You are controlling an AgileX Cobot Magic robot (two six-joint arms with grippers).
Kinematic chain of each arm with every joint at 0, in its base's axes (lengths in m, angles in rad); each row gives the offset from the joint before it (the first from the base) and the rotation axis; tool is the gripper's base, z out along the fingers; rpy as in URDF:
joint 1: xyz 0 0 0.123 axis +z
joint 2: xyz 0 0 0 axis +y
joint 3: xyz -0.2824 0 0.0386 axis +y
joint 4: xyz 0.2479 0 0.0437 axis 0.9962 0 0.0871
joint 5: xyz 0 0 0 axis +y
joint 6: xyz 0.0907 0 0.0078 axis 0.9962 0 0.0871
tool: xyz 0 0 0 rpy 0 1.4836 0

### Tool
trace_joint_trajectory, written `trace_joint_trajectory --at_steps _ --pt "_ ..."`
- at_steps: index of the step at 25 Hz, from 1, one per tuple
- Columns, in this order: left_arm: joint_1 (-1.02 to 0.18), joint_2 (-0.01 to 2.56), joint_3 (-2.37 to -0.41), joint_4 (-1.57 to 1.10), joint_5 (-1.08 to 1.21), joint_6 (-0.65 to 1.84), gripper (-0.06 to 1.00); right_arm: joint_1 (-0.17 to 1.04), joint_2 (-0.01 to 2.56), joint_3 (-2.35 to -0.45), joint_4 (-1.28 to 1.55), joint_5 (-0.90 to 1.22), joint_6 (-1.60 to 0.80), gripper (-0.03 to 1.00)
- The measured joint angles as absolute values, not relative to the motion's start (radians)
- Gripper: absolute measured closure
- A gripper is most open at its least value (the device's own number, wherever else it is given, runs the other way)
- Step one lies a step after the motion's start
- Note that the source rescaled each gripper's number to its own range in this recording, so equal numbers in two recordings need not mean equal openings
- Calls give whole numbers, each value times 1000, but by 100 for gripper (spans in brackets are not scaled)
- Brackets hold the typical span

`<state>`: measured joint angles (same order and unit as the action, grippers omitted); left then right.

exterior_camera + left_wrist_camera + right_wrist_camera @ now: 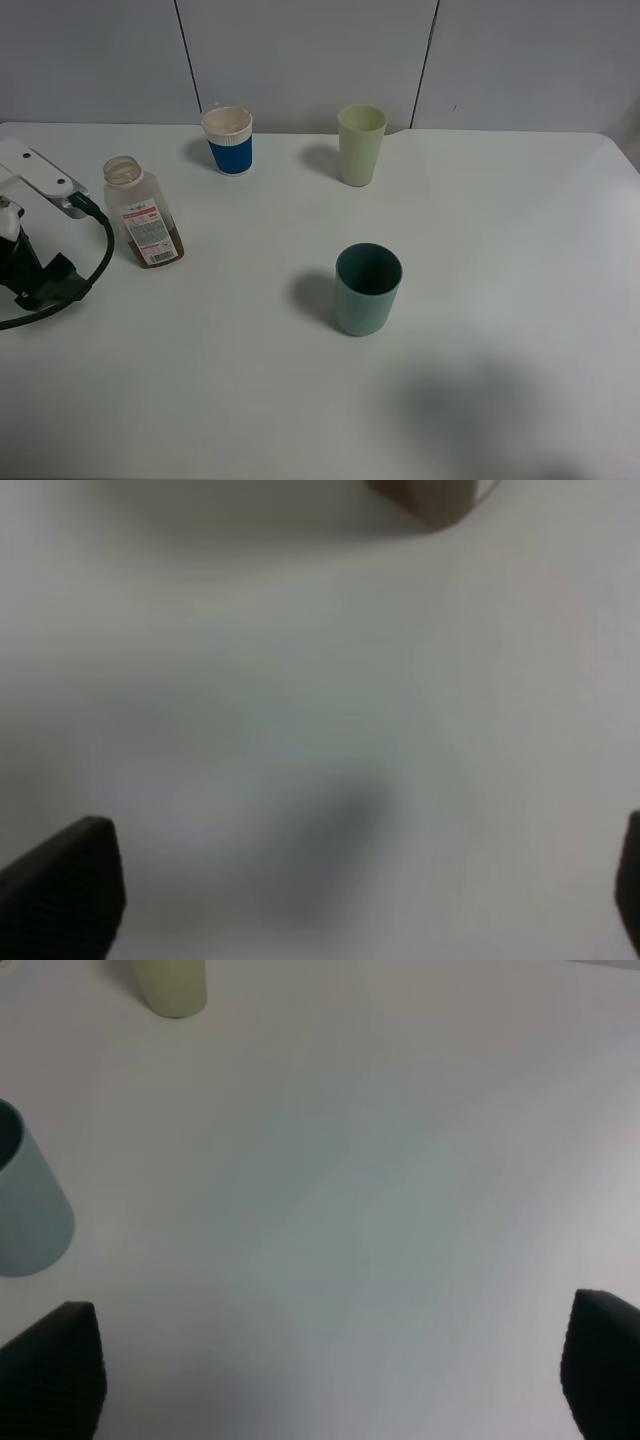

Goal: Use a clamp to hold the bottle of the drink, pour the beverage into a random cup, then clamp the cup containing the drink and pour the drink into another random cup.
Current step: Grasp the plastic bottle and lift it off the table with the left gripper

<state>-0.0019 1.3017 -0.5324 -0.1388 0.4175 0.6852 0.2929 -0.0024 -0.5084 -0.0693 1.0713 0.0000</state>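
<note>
Fig. | left clamp (345,900) stood wide apart, empty | right clamp (325,1380) likewise | small translucent squarish plastic bottle (143,215) stood uncapped at 10 o'clock from plain teal-green tumbler (368,290) | risk: an off-centre closure could have tipped it, spilling thin brown beverage (160,250)

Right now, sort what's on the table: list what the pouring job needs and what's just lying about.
For the job:
bottle
brown drink inside it
teal-green cup
pale yellow-green cup

Lying about:
blue-banded white cup
</note>
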Motion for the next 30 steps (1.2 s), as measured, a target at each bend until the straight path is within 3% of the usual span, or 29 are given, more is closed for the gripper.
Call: trace_joint_trajectory --at_steps 16,20,24,30 --pt "-47 1532 -533 -124 225 783 -6 293 -2 -508 -69 1071 0 23" --pt "-97 1541 -533 0 155 615 -6 293 -2 -508 -69 1071 0 23" --pt "-111 1544 -533 241 34 260 -6 293 -2 -508 -69 1071 0 23" --pt "-110 1546 -458 441 -167 56 -6 293 -2 -508 -69 1071 0 23"
